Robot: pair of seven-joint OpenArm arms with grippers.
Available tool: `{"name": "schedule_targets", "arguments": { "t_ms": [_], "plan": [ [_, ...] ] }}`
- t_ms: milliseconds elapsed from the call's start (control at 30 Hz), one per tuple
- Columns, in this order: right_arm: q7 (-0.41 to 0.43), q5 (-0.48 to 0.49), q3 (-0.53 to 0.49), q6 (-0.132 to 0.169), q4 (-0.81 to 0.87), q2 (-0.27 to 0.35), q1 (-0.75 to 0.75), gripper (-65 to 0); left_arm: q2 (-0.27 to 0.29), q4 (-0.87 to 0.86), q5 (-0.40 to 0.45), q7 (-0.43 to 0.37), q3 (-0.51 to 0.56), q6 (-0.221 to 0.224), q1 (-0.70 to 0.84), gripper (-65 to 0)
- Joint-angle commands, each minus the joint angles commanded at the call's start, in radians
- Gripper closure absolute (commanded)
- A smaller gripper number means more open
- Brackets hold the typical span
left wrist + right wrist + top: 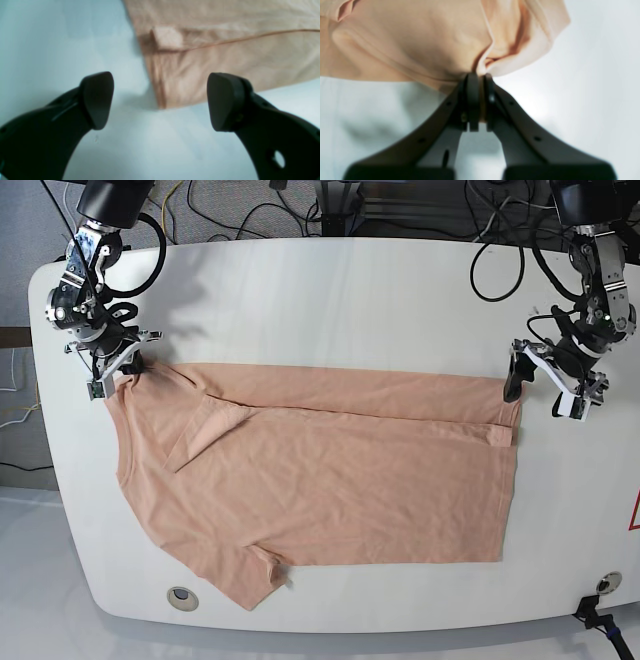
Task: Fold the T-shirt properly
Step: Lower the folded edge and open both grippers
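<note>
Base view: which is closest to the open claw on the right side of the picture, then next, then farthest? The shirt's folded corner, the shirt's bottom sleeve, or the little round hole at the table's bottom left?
From the left gripper:
1. Folded corner of the T-shirt, right beside it.
2. Bottom sleeve, far across, lower left.
3. Round hole, past that sleeve, by the table's edge.

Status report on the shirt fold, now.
Right gripper shut on the wrinkled peach cotton T-shirt, pinching its shoulder end. Left gripper open, empty, at the hem corner. White table: nothing in the way.
</note>
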Motion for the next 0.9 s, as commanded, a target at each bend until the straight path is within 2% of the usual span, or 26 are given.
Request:
{"name": "schedule_targets", "arguments": {
  "t_ms": [267,533,600,667,900],
  "plan": [
    [0.000,0.000,0.000,0.000,0.003,-0.011,0.000,0.0,0.035,-0.106,0.006,0.000,0.005,-0.002,-0.046,-55.9],
    [0.000,0.000,0.000,0.000,0.005,-0.011,0.000,0.0,0.051,-0.158,0.005,-0.006,0.087,0.000,-0.072,-55.8],
    [0.000,0.000,0.000,0.000,0.005,-0.011,0.000,0.0,0.074,-0.157,0.005,-0.006,0.092,0.003,-0.072,-54.9],
    [0.000,0.000,0.000,0.000,0.005,-0.011,0.000,0.0,0.078,-0.157,0.005,-0.006,0.092,0.003,-0.072,-47.3],
    [0.000,0.000,0.000,0.000,0.005,-0.011,0.000,0.0,0.080,-0.157,0.005,-0.005,0.092,0.005,-0.068,-4.9]
  ]
}}
